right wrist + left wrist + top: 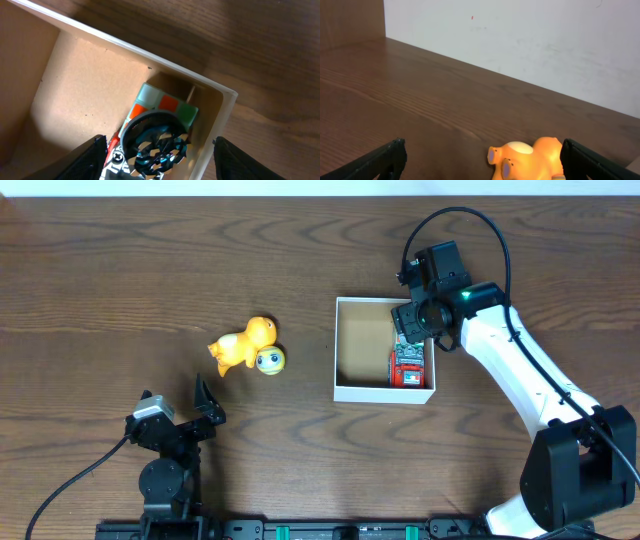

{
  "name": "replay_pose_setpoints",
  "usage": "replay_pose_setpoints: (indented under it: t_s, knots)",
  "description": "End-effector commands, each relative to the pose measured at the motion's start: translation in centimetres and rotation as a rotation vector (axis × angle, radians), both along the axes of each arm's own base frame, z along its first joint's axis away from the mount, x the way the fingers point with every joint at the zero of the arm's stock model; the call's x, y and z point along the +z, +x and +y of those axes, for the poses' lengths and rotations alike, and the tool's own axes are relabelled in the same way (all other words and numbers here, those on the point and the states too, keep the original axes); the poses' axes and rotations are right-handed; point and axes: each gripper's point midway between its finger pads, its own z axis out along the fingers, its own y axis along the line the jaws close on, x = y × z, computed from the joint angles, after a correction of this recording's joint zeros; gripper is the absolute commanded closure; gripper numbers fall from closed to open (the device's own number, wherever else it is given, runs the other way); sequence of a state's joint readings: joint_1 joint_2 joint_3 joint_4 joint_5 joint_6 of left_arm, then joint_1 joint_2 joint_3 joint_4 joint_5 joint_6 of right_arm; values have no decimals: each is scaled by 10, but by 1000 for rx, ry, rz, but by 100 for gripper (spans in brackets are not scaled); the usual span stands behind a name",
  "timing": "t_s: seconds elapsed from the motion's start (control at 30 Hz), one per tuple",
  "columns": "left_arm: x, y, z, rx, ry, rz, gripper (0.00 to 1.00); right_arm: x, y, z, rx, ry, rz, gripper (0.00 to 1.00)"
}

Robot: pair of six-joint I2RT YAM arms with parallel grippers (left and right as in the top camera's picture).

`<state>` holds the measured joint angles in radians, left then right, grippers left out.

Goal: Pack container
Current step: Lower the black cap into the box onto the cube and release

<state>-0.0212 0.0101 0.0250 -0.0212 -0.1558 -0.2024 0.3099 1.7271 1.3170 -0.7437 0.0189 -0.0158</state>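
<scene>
**Right end effector [415,320] spread wide over the container [345,392]**

Right end effector fingers [92,152] stand wide apart and hold nothing, above the container's right side. There a red toy [407,368] and a block with orange and green tiles [167,102] lie against the wall. The container sits slightly toward the surface's [100,280] right edge. Left end effector [180,405], near the near edge, is also wide and empty. An orange toy [245,343] lies beyond it.

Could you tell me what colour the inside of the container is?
Tan-brown; the container shows best overhead.
</scene>
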Motion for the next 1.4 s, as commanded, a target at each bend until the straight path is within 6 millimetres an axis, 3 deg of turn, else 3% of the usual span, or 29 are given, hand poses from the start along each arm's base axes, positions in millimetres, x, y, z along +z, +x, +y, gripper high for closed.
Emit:
replay_pose_setpoints:
  t_s: [0.0,0.2,0.4,0.53,0.77,0.9,0.97,1.13,1.37]
  knots:
    - [-17,-1,1,4,17,53,2,-4,0,1,10,-13,5,28]
    - [-17,-1,1,4,18,53,2,12,19,-2,-13,-15,-79,26]
    - [-17,-1,1,4,18,53,2,48,50,-50,-191,-97,-195,23]
    - [-17,-1,1,4,18,53,2,60,61,-81,-266,-96,-223,20]
    - [-17,-1,1,4,18,53,2,60,63,-115,-340,-104,-217,15]
    - [-17,-1,1,4,18,53,2,59,63,-113,-334,-87,-211,11]
    - [-17,-1,1,4,18,53,2,59,63,-110,-326,-74,-209,2]
    - [-17,-1,1,4,18,53,2,59,62,-113,-332,-91,-209,1]
    - [-17,-1,1,4,18,53,2,58,58,-159,-476,-153,-209,1]
